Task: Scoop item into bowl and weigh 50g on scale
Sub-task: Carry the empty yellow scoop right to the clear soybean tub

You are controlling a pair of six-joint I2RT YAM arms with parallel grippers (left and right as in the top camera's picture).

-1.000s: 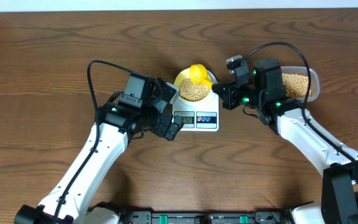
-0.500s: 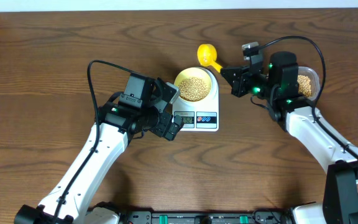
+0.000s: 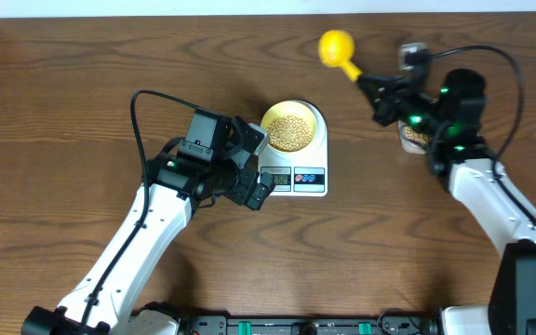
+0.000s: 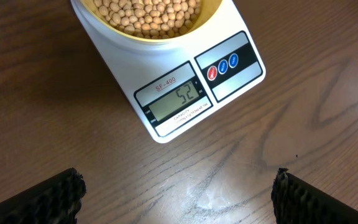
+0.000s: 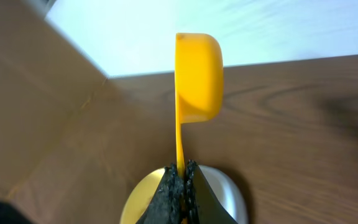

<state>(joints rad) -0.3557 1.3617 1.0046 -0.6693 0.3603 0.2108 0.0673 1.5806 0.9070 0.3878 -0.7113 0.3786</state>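
Observation:
The pale yellow bowl [image 3: 291, 127] stands on the white scale [image 3: 307, 180] and is full of tan beans [image 3: 292, 131]. In the left wrist view the scale [image 4: 229, 81] shows 52 on its display, with the bowl [image 4: 104, 28] and beans [image 4: 148, 12] at the top edge. My left gripper [image 3: 256, 166] [image 4: 179, 199] is open just left of the scale's front, with only bare wood between its fingers. My right gripper [image 3: 380, 97] [image 5: 183, 171] is shut on the handle of the yellow scoop [image 3: 337, 46] [image 5: 197, 71], held up behind and to the right of the bowl.
A clear tub of beans [image 3: 415, 137] sits at the right, mostly hidden under my right arm. The table's far edge runs close behind the scoop. Dark wood tabletop [image 3: 82, 93] lies all around the scale.
My right gripper has carried the scoop from over the bowl up and away to the back right. The left arm, bowl and scale have not moved.

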